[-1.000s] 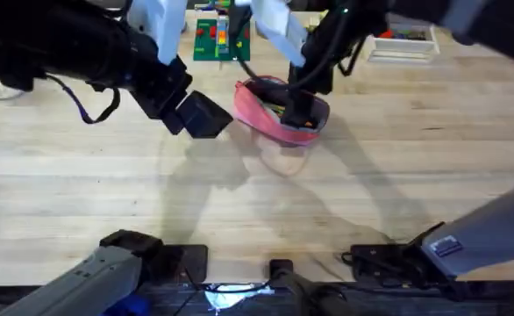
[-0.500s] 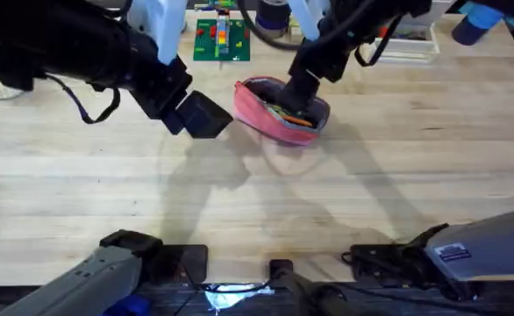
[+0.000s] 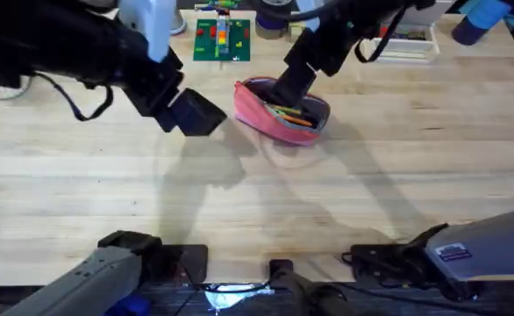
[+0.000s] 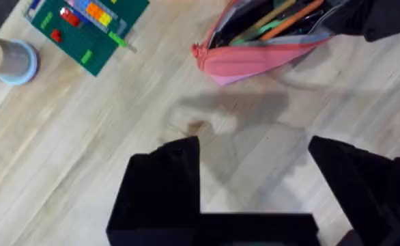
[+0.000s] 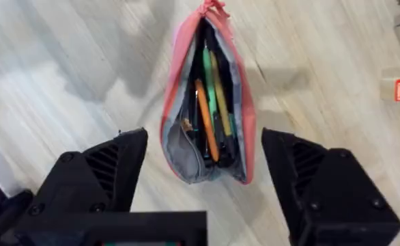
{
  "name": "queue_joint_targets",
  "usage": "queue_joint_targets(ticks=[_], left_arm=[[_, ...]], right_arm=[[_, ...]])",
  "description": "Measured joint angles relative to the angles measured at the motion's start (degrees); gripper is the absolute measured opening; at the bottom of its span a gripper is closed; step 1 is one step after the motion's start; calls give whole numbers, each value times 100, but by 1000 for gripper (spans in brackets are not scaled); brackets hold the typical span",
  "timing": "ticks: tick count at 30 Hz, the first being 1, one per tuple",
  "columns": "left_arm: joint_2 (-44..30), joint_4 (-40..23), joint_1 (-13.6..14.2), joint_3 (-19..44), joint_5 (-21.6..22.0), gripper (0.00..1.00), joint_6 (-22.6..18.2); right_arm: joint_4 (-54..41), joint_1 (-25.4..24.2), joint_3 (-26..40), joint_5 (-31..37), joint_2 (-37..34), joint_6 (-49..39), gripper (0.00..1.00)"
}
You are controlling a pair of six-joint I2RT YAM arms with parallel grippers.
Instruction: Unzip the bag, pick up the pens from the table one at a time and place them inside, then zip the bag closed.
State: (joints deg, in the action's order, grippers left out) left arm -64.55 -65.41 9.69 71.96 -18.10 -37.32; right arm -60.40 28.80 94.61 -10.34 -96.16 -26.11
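Note:
The pink bag [image 3: 266, 118] lies unzipped on the table [image 3: 257, 202], its mouth gaping. Inside it lie the pens: a green one [image 5: 210, 75] and an orange one [image 5: 205, 119] beside darker ones, all against the grey lining. My right gripper [image 3: 292, 88] hovers just over the bag's mouth. It is open and empty, and its black fingers [image 5: 104, 178] straddle the bag [image 5: 171, 102] in the right wrist view. My left gripper [image 3: 191, 114] hangs open to the left of the bag, holding nothing. The left wrist view shows the bag [image 4: 254, 58] beyond that gripper [image 4: 254, 171].
A green building plate [image 3: 222, 39] with coloured bricks sits behind the bag, and a cardboard roll [image 4: 5, 58] stands near it. A white box [image 3: 402, 44] is at the back right. Bare wood stretches across the table's front half.
My right gripper has lifted out of the bag's mouth, leaving the pens inside. The left arm has shifted slightly left.

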Motion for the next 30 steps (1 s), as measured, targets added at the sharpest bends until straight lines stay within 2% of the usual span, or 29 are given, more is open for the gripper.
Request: queue_joint_targets(ticks=[7,10,15,21,26,30], left_arm=[[0,1,-980,-2,-1059,993,-1107],[-67,-15,-1303,-2,-1407,993,-1590],[-576,-299,-1674,-2,-1840,993,-2438],[-1389,-793,-2120,-2,-2347,993,-3888],[-2112,-833,-2442,-2,-2808,993,-5106],[-2732,-831,-2581,-2,-3123,993,-5873]], right_arm=[[3,2,313,284,0,41,995],[-1,0,464,359,0,42,995],[-6,33,728,415,-24,42,995],[1,163,944,445,-70,42,993],[3,211,951,456,-146,42,995],[13,316,951,456,-276,37,995]])
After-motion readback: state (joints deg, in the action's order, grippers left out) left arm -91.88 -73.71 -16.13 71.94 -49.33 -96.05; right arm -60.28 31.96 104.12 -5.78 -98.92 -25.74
